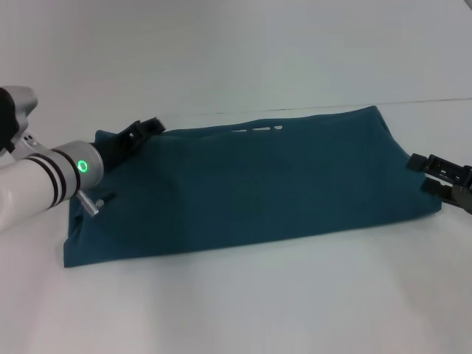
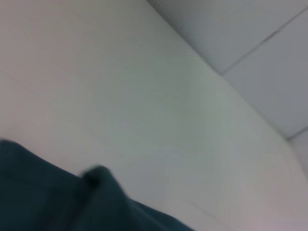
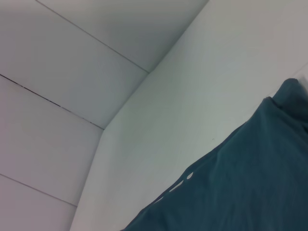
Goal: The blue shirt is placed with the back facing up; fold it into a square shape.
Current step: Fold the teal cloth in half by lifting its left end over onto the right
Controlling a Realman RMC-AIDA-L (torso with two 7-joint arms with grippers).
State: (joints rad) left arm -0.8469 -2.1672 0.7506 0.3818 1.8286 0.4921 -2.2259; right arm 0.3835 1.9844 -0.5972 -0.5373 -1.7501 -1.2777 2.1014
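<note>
Teal-blue knit, plain, no print: the blue shirt [image 1: 251,188] lying on the white surface [image 1: 243,302] as a long folded band, running from the robot's left to its right across the head view. Near edge straight and even; far edge showing small pale gaps close to its middle. Left end of the band slightly rumpled, with a corner of cloth raised at the far left.

Left tool [image 1: 140,133] positioned at the far left corner of the shirt, black fingers over the fabric; white forearm with a green ring light lying over the left end. Grip state: cannot tell, whether clenched on cloth or released. Left wrist view: dark cloth [image 2: 57,197] bunched into a small peak against the pale surface.

Right tool [image 1: 442,177] positioned at the right end of the shirt, black fingers touching or just beside the fabric edge. Grip state: open. Right wrist view: smooth expanse of shirt [image 3: 240,183], same pale gaps along one edge, a raised corner at the frame's margin.
</note>
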